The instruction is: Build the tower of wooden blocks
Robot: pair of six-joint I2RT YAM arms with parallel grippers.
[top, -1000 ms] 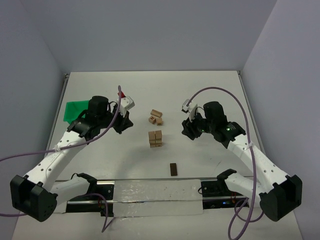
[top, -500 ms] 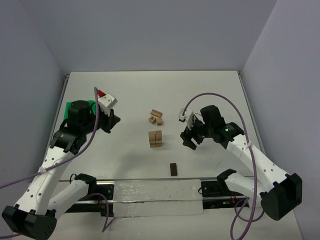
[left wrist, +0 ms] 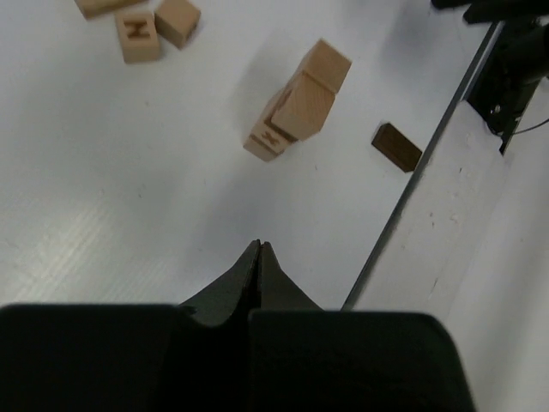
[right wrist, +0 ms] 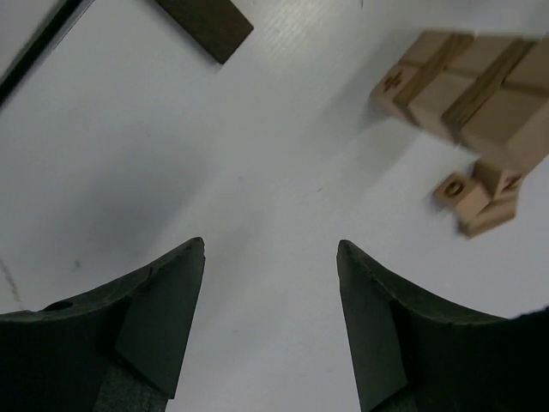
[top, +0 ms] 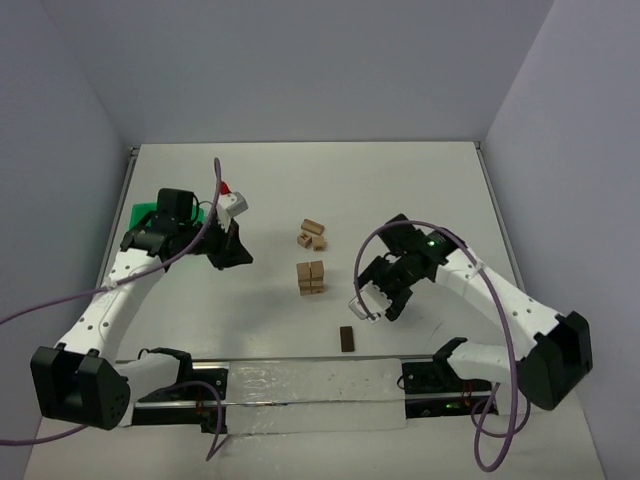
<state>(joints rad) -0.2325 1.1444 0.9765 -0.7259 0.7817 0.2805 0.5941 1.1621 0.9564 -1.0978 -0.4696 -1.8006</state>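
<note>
The tower is a short stack of light-tan wood blocks at the table's middle. It also shows in the left wrist view and the right wrist view. Three loose wood blocks lie just behind it, also visible to the left wrist and the right wrist. My left gripper is shut and empty, well left of the tower. My right gripper is open and empty, low over bare table to the right of the tower.
A dark brown flat block lies near the front edge, below the tower, and shows in both wrist views. A green bin sits at far left behind the left arm. A metal rail runs along the front edge.
My right gripper has moved toward the near edge and turned, now lower right of the tower. My left arm swung left away from the tower, then came partway back.
</note>
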